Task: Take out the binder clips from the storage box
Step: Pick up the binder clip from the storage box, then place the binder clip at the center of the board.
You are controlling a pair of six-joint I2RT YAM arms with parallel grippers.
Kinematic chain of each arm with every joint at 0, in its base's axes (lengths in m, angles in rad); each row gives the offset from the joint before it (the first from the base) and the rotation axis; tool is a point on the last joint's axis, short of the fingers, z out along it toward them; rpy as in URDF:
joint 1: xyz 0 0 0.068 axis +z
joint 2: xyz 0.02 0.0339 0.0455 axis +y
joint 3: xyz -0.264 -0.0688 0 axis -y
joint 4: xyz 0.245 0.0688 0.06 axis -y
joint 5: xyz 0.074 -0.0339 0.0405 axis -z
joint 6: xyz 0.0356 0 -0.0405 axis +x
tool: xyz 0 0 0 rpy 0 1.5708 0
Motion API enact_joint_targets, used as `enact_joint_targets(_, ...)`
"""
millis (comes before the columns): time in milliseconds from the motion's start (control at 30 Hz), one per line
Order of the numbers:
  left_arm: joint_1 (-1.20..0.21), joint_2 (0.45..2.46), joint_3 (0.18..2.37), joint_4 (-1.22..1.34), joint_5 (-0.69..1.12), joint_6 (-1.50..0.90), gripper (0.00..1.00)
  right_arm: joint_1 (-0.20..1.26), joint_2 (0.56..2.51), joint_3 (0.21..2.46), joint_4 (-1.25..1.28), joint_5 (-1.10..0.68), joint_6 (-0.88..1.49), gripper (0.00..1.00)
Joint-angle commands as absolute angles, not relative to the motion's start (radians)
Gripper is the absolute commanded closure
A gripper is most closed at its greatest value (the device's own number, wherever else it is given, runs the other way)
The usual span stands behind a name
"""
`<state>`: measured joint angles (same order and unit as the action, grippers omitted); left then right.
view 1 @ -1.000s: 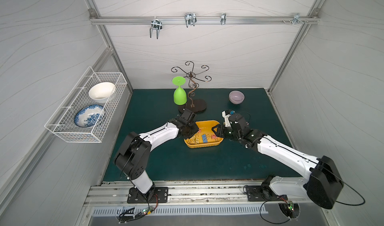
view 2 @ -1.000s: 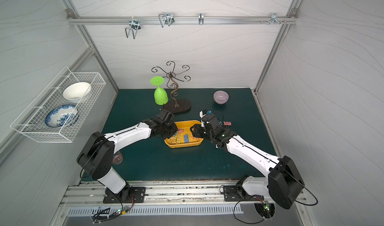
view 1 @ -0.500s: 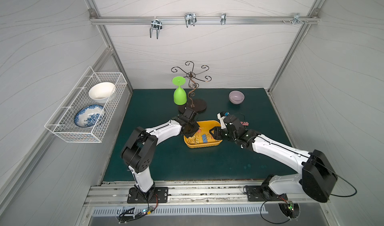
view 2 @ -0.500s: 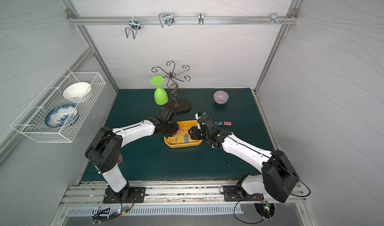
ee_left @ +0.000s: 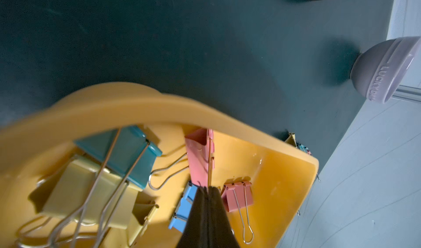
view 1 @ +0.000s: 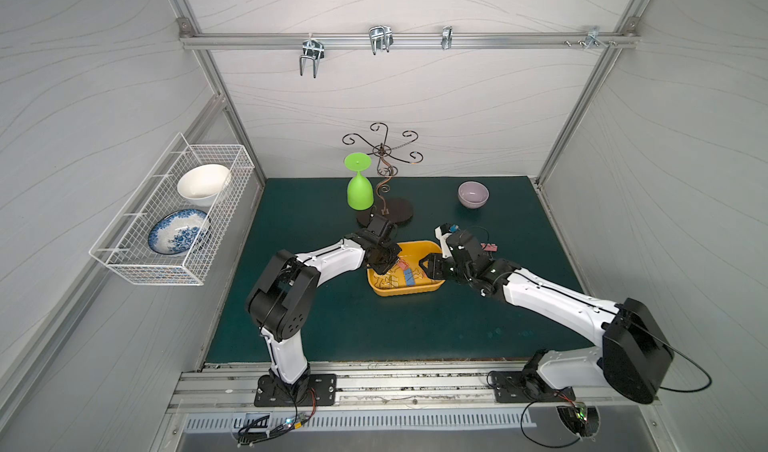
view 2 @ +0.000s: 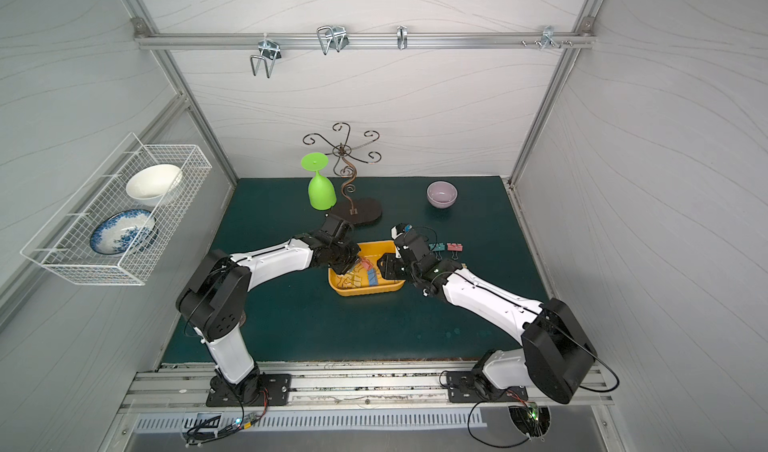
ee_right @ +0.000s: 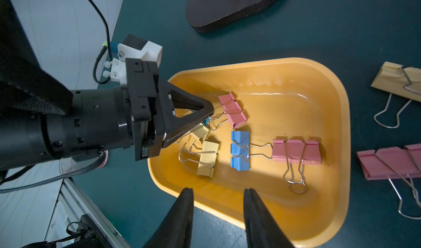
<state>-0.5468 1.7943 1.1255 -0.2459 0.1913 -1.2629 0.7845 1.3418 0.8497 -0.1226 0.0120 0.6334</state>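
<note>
Our left gripper point(ee_left: 207, 188) is pinched closed inside the storage box point(ee_left: 136, 112) — on what looks like the wire handle of a pink clip point(ee_left: 199, 158) just ahead of its tips. Our right gripper point(ee_right: 218, 192) hangs over the box's rim, jaws parted and empty — the other binder clips point(ee_right: 240, 152) lie ahead of it.

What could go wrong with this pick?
The left gripper is shut only on the thin wire handle of the small pink binder clip; it may swing or slip.
Pale yellow binder clips' wire loops beside it could snag.
The open right gripper over the shallow yellow-orange plastic tub risks a collision.
</note>
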Motion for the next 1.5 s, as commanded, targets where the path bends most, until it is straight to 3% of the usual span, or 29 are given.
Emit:
enact_joint_targets(0,-0.541,1.792,1.141,-0.202,0.227,-1.282,0.99,0.790,1.337,0.846,-0.145,0.031,0.645,0.60)
enact_joint_targets(233,-0.542,1.759,1.134,-0.151,0.240,-1.267,1.00,0.789,1.328,0.843,-0.152,0.039,0.648,0.59)
enact_joint_targets(433,-0.541,1.703,1.120,-0.137,0.236,-1.247,1.00,0.789,1.301,0.826,-0.151,0.080,0.670,0.50)
enact_joint_targets(767,-0.535,1.571,1.074,-0.142,0.223,-1.243,1.00,0.776,1.364,0.905,-0.257,0.009,0.700,0.42)
enact_joint_targets(933,-0.512,1.458,1.032,-0.197,0.156,-1.221,1.00,0.790,1.359,0.891,-0.189,-0.038,0.693,0.35)
enact_joint_targets(1100,-0.436,1.338,0.956,-0.214,0.130,-1.226,1.00,0.803,1.370,0.913,-0.175,-0.067,0.666,0.25)
enact_joint_targets(1467,-0.180,1.186,0.828,-0.292,0.157,-1.223,1.00,0.871,1.486,1.034,-0.213,-0.089,0.643,0.21)
